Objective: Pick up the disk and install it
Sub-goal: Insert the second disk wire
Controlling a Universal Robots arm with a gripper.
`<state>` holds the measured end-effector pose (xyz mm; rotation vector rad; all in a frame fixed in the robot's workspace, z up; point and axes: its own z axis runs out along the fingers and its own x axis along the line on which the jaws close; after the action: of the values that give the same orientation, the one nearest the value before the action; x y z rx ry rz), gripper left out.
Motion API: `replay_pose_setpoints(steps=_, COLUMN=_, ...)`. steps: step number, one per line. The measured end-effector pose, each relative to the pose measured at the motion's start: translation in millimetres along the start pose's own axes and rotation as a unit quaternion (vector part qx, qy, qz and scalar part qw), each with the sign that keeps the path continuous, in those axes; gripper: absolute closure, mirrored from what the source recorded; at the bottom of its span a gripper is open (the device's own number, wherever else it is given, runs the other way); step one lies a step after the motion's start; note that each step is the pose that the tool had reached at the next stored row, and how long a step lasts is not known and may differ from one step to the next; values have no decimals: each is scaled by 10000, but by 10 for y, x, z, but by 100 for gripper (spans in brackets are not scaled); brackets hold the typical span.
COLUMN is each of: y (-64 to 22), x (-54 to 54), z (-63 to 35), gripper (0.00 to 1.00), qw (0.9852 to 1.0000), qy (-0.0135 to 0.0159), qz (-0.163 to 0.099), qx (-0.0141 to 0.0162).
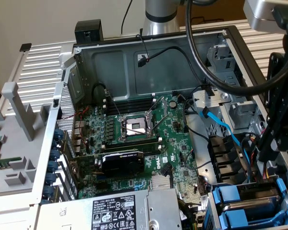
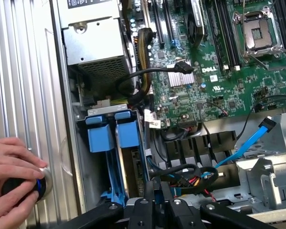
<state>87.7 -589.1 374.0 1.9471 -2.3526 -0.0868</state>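
Since the disk (image 1: 240, 194) is stood on edge in the drive bay (image 2: 86, 191), at five o'clock of the motherboard (image 1: 177, 139) in the exterior view, its blue carrier tabs are presumably kept uppermost for grasping, and the gripper (image 2: 157, 191) is poised close by, though whether it is clenched cannot be told.

DELL on motherboard (image 2: 210, 69), warning symbols on power supply label (image 1: 116, 215)

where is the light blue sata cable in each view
Exterior view: the light blue SATA cable runs diagonally over the metal drive cage, toward the exterior view's right of the motherboard.
Wrist view: the same cable slants across the grey cage beside the green board.
Shared landmark: the empty CPU socket.
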Motion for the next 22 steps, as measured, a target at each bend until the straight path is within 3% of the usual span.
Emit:
replay_pose_setpoints(steps=10, y=19, x=5, z=-32, gripper=83, qw=10000, qy=-7, qz=3, qx=1)
replay_pose_setpoints(steps=14, y=70, x=15, z=-93, gripper=83, qw=10000, qy=-12, qz=3, qx=28)
replay_pose_setpoints(steps=16, y=93, x=20, z=-105, gripper=83, qw=10000, qy=-27, qz=3, qx=95)
replay_pose_setpoints(steps=20, y=151, x=31, z=-110, gripper=83, qw=9995, qy=-75, qz=5, qx=309)
replay_pose_setpoints(steps=22, y=181, x=37, z=-113, gripper=83, qw=9992, qy=-89, qz=6, qx=385)
